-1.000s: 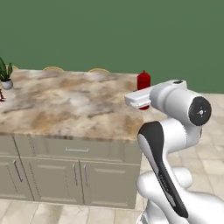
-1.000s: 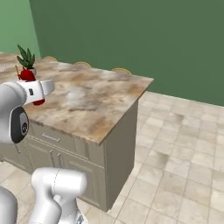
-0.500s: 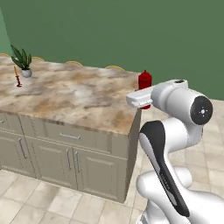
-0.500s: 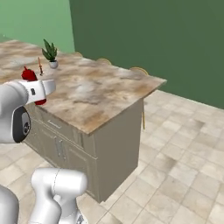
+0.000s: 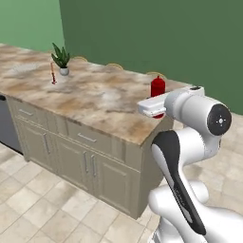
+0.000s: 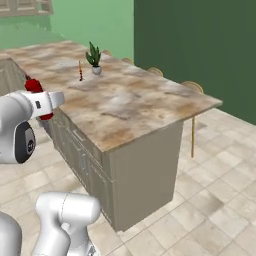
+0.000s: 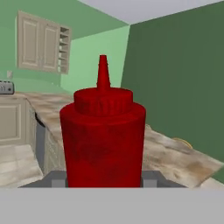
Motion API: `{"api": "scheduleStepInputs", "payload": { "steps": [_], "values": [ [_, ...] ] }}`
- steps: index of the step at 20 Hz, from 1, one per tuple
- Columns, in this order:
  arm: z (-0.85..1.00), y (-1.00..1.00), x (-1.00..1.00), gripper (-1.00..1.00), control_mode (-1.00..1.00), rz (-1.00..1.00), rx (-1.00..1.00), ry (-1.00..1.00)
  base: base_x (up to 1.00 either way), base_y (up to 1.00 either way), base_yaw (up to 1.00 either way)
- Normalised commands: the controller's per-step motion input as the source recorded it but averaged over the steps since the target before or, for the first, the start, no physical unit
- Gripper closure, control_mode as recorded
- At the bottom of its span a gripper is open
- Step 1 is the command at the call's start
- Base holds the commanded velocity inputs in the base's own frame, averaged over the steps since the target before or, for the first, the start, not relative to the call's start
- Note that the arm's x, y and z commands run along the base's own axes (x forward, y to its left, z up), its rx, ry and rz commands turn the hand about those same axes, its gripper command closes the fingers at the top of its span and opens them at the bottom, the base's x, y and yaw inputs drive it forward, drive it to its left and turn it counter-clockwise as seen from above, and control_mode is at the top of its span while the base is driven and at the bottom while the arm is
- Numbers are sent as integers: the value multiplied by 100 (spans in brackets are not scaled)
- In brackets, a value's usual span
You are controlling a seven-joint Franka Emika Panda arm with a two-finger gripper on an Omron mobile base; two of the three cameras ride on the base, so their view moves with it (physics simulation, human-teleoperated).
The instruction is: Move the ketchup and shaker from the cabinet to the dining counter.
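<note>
A: Item one, the ketchup (image 7: 103, 140)?
B: Red squeeze bottle with a pointed nozzle, upright, centre of the hand view, close to the lens. In the left base view it sits right of centre, behind the white hand; in the right base view its red top shows at the left edge.

A: The claw (image 7: 103, 178)?
B: Closed on the ketchup; grey finger parts flank the bottle's base on both sides.

A: The dining desk (image 5: 99, 102)?
B: Mottled brown-beige marble slab on beige drawer and door fronts, running from upper left toward centre in the left base view. The bottle is held in the air by the slab's near right corner, not resting on it.

A: Stock on the slab?
B: A small potted plant (image 5: 61, 59) in a white pot at the far end, upper left, with a thin orange-red candlestick (image 5: 52, 73) just beside it.

A: The cabinet (image 7: 41, 43)?
B: Tan panelled wall unit, upper left of the hand view, on the light green wall.
</note>
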Motion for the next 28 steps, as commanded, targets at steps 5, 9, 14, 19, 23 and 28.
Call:
{"api": "scheduleStepInputs", "payload": {
  "steps": [5,9,14,19,23,28],
  "values": [
    [0,0,0,100,100,0,0,0,28,-67,45],
    [0,0,0,100,100,0,0,0,38,-75,39],
    [0,0,0,100,100,0,0,0,35,-84,36],
    [0,0,0,100,100,0,0,0,29,-85,36],
    [0,0,0,100,100,0,0,0,28,-81,38],
    [0,0,0,100,100,0,0,0,27,-83,37]
  ]
}}
